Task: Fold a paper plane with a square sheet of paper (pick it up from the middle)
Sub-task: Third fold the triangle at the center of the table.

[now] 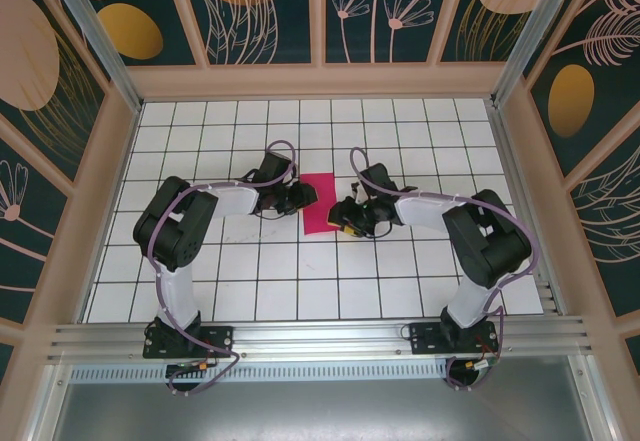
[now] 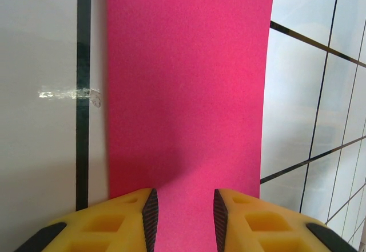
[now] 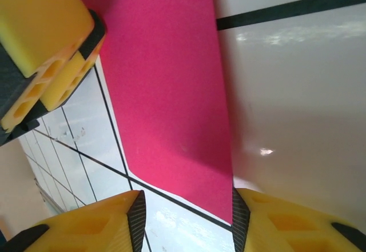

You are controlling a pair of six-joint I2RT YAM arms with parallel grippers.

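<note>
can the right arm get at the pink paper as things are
Probably yes: the right gripper hovers with jaws apart at one edge of the pink paper, nothing blocking it. The left gripper sits at the opposite edge.

White tiled bench (image 1: 250,291), flat, with black grid lines. Closed in on 3 sides by dark teal wall panels (image 1: 265,11) printed with peach and ochre leaf and flower motifs, set in a pale peach frame (image 1: 320,81). 2 silver aluminium posts (image 1: 95,31) slant up at the back corners. Ribbed silver aluminium rail (image 1: 320,336) along the near edge, dull grey metal sheet (image 1: 320,411) just outside it. Left wrist view: small shiny clear smear (image 2: 71,94) across 1 black line.
</note>
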